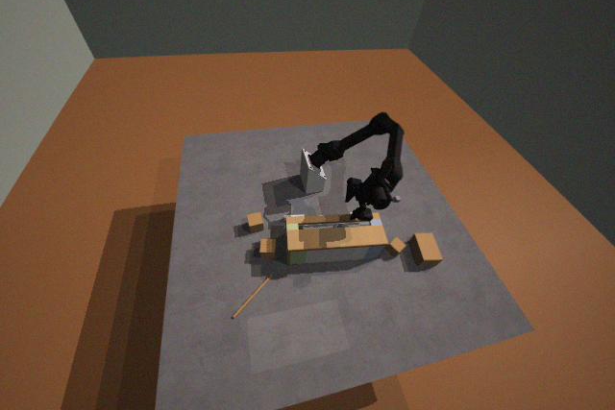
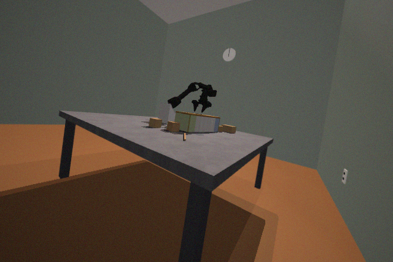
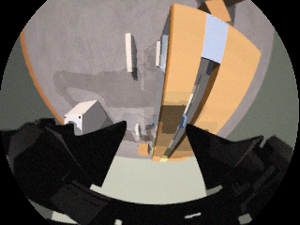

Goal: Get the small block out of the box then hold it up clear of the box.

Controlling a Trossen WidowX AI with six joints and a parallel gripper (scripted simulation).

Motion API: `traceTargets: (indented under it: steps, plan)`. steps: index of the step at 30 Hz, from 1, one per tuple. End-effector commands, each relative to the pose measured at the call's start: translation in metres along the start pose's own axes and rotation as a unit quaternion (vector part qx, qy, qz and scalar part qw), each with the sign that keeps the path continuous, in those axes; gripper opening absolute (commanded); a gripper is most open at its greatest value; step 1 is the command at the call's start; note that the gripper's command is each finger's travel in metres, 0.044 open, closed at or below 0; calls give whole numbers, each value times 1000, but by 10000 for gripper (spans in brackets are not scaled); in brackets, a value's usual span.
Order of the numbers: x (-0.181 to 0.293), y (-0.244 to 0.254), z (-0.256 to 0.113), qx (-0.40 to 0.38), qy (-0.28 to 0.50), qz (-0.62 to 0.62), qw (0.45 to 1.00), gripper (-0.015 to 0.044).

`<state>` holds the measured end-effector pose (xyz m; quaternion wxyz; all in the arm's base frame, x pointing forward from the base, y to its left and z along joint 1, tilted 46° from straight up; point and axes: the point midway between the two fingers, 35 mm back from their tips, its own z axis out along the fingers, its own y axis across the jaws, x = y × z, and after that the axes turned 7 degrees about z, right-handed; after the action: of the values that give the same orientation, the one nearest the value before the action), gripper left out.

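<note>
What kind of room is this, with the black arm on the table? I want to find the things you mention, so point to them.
Probably a plain indoor room set up for robot trials: a round wall clock [image 2: 229,54], a wall socket [image 2: 344,175], and a robot arm [image 1: 396,147] [image 2: 183,94] on a grey table [image 1: 213,187] [image 2: 126,132].
</note>
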<state>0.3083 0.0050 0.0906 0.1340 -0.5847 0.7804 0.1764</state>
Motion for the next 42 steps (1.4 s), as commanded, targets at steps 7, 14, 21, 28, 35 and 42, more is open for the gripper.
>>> traceTargets:
  steps: [7,14,21,28,35,42]
  plan:
    - [-4,-1,16,-3,-1,3,1000,400]
    - [-7,-2,27,-3,-2,3,1000,400]
    - [-11,-2,38,-3,-2,3,1000,400]
    - [-14,-2,49,-3,-3,3,1000,400]
    - [-17,-1,60,-3,-3,3,1000,400]
    - [-11,-3,59,0,-2,0,1000,400]
